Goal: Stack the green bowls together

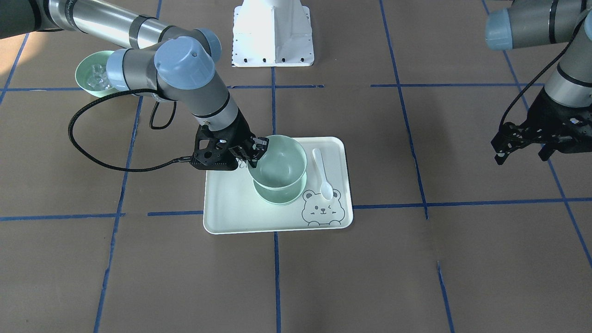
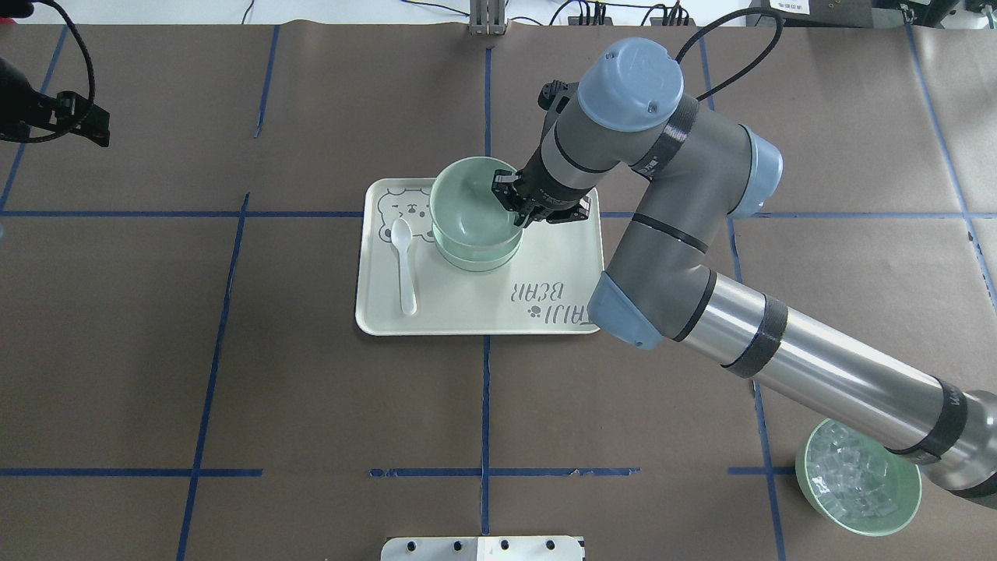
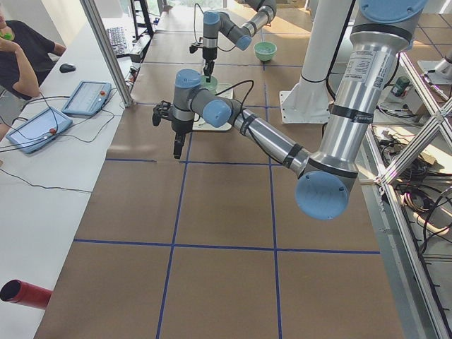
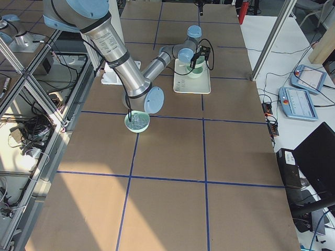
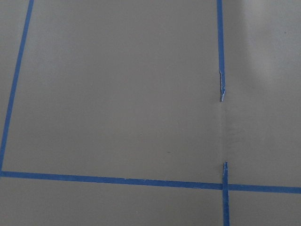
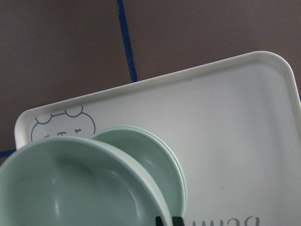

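Now: right gripper (image 1: 256, 151) clamped on top bowl (image 1: 280, 162) rim, over stack (image 1: 277, 196).
Judged light, stiff, slick plastic; rim pinch at front-view 9 o'clock suits. Left gripper (image 1: 521, 155) fingers apart.

Only readable thing was the gray lettering (image 2: 549, 302) printed on the tray (image 2: 467, 315). It sat upside down from overhead and looked like "TAIJI BEAR" on 2 lines. The right wrist cam only caught a cut-off bit of it (image 6: 225, 221), and the arm labels were too small to read.
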Motion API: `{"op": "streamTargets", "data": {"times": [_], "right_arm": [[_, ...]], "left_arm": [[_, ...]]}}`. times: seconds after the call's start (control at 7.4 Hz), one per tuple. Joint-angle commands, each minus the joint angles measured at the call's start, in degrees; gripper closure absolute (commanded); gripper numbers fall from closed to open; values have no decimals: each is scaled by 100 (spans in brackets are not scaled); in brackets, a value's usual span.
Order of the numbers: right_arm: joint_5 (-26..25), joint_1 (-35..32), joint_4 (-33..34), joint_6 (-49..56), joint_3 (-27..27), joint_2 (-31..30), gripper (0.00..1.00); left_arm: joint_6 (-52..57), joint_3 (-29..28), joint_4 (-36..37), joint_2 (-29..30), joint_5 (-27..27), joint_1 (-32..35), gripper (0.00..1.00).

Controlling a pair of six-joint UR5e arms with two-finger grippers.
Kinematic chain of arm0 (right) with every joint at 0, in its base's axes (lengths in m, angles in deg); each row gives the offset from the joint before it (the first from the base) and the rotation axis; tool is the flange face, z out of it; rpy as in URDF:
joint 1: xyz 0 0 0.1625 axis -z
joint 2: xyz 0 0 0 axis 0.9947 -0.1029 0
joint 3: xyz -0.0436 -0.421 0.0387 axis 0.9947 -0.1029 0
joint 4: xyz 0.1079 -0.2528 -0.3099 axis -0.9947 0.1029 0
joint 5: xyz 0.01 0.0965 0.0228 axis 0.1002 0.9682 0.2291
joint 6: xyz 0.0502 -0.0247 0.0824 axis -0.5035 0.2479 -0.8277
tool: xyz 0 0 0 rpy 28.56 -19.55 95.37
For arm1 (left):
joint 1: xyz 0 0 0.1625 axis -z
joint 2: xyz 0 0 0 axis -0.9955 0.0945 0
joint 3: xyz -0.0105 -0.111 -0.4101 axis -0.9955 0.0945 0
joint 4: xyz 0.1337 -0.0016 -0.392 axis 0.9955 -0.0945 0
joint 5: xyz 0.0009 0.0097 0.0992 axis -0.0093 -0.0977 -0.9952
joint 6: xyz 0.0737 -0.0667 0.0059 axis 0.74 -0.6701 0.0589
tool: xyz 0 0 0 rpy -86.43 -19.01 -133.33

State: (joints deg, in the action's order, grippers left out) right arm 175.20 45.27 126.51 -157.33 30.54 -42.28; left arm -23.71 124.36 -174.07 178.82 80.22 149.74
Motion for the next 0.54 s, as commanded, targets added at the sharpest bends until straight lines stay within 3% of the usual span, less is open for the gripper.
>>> {"op": "streamTargets", "data": {"times": [0.0, 0.41], "right_arm": [[-41, 6, -16, -13, 0, 5, 1], [20, -98, 1, 22, 78, -39, 0]], "left_arm": [[124, -13, -9, -67, 6, 76, 0], [545, -13, -18, -312, 6, 348, 0]]}}
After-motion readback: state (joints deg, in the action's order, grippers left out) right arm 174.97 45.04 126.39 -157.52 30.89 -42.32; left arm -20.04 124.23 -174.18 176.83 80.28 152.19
